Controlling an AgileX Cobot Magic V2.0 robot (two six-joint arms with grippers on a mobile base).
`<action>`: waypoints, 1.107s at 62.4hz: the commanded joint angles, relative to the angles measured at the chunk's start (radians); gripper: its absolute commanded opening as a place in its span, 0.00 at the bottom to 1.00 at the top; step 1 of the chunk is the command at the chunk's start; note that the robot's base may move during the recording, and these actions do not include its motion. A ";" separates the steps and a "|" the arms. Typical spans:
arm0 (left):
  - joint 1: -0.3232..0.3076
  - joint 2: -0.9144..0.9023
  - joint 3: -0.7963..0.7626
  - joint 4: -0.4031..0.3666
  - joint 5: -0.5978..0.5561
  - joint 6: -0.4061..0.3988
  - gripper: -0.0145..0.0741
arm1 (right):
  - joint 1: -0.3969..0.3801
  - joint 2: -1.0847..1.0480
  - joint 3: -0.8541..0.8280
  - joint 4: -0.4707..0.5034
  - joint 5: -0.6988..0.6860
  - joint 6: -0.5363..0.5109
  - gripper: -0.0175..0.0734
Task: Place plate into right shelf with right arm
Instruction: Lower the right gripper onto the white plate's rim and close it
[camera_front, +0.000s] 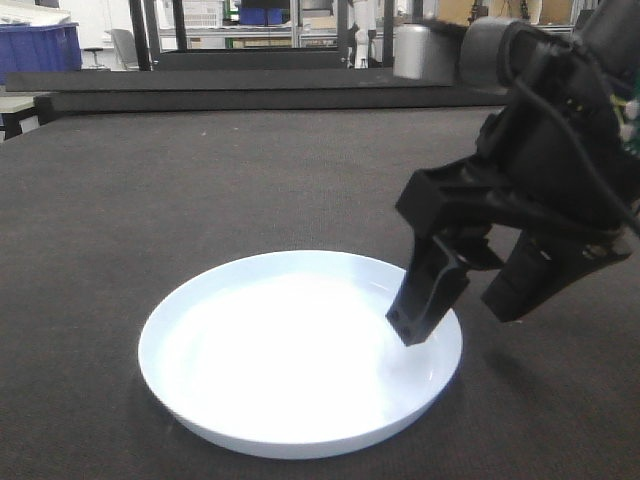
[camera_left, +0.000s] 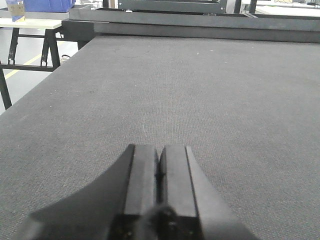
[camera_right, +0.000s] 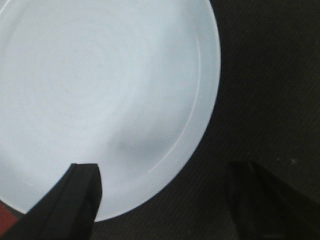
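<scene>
The plate (camera_front: 290, 350) lies flat on the table (camera_front: 200, 180). The right gripper (camera_front: 455, 320) has its jaws released, straddling the plate's rim. The left gripper (camera_left: 159, 165) has its jaws clenched on nothing.

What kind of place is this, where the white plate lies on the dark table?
Probably a laboratory or workshop, not a home: blue storage bins stand at the back, metal racks hold more boxes, and a plain workbench stands on a bare floor.
</scene>
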 joint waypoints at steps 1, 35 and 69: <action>0.001 -0.006 0.010 -0.006 -0.086 -0.003 0.11 | 0.000 -0.016 -0.034 0.018 -0.067 -0.009 0.85; 0.001 -0.006 0.010 -0.006 -0.086 -0.003 0.11 | 0.000 0.046 -0.034 0.019 -0.132 -0.009 0.61; 0.001 -0.006 0.010 -0.006 -0.086 -0.003 0.11 | 0.000 0.084 -0.034 0.019 -0.162 -0.009 0.51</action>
